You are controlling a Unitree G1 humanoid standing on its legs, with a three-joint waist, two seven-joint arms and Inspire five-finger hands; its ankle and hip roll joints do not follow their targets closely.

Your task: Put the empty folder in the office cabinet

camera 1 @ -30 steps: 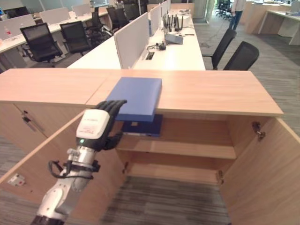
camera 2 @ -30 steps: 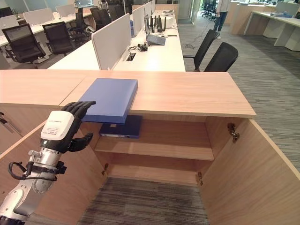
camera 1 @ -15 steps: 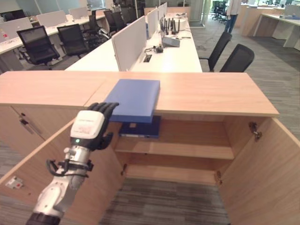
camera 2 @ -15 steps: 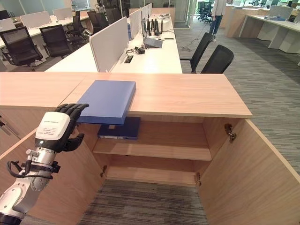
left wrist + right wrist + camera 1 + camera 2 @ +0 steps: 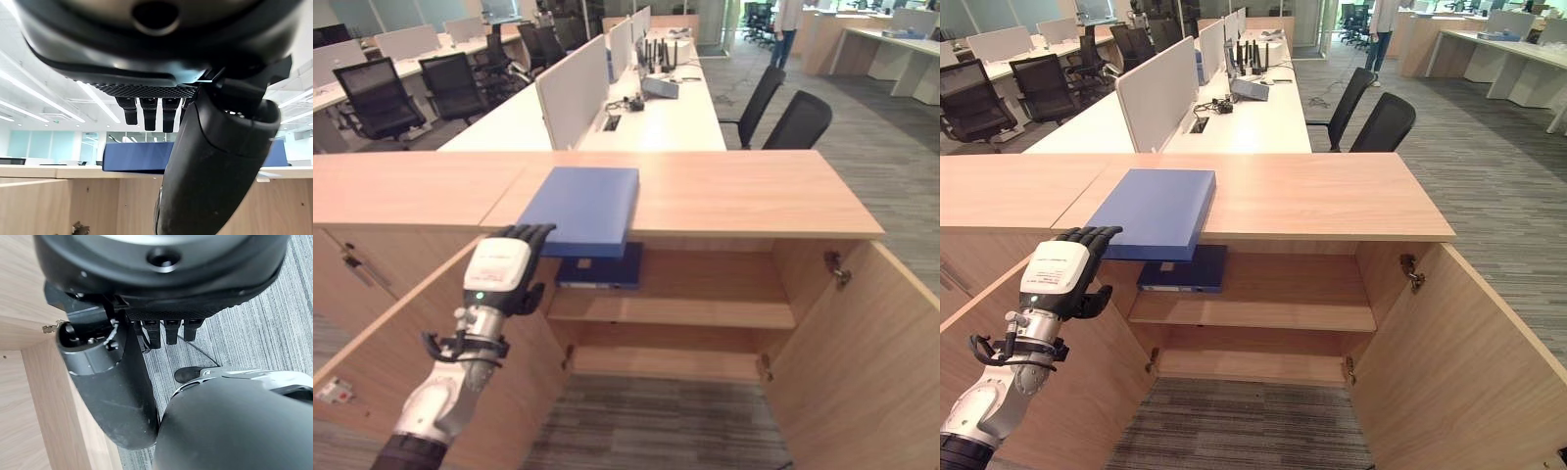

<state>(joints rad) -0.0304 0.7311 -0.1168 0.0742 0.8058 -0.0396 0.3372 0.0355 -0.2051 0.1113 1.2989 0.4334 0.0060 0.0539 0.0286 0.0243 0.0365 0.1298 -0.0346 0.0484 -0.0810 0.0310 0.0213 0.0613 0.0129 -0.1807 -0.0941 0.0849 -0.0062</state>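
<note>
A flat blue folder [image 5: 582, 201] lies on the wooden cabinet top [image 5: 744, 191], its near edge hanging over the open cabinet. A darker blue folder [image 5: 602, 269] rests on the upper shelf [image 5: 705, 308] just beneath it. My left hand [image 5: 497, 274] is raised at the folder's near left corner, fingers relaxed and holding nothing. In the left wrist view the folder [image 5: 132, 155] shows past the thumb [image 5: 220, 161], apart from the hand. My right hand [image 5: 107, 382] hangs open over the carpet beside a cabinet door.
Both cabinet doors stand open: the left door [image 5: 382, 343] under my left arm, the right door [image 5: 871, 343] at the right. A closed cabinet [image 5: 352, 264] adjoins on the left. White desks [image 5: 646, 108] and black chairs [image 5: 798, 117] stand behind.
The whole picture has shifted, so the camera moved. My left hand sits slightly lower by the folder's near corner; the folder itself lies where it was.
</note>
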